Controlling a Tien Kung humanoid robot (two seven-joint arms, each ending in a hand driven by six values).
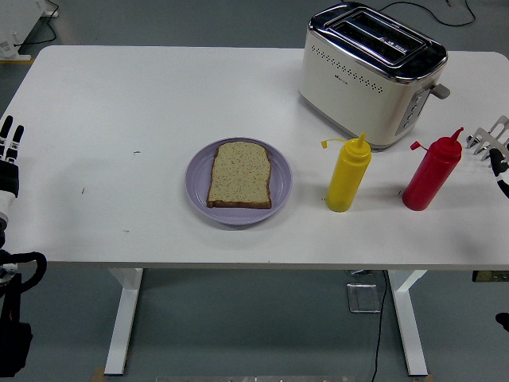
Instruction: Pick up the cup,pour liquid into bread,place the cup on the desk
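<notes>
A slice of bread (239,174) lies on a purple plate (198,187) at the table's middle. To its right a yellow squeeze bottle (347,177) stands upright, and further right a red squeeze bottle (430,177), both with their tip caps off. No cup is in view. My left hand (8,155) rests at the left edge, fingers straight, holding nothing. Only a sliver of my right hand (502,171) shows at the right edge, well apart from the red bottle.
A cream and chrome toaster (370,76) stands at the back right, behind the two bottles. A metal rack (488,137) pokes in at the right edge. The white table (119,103) has bare surface left of the plate.
</notes>
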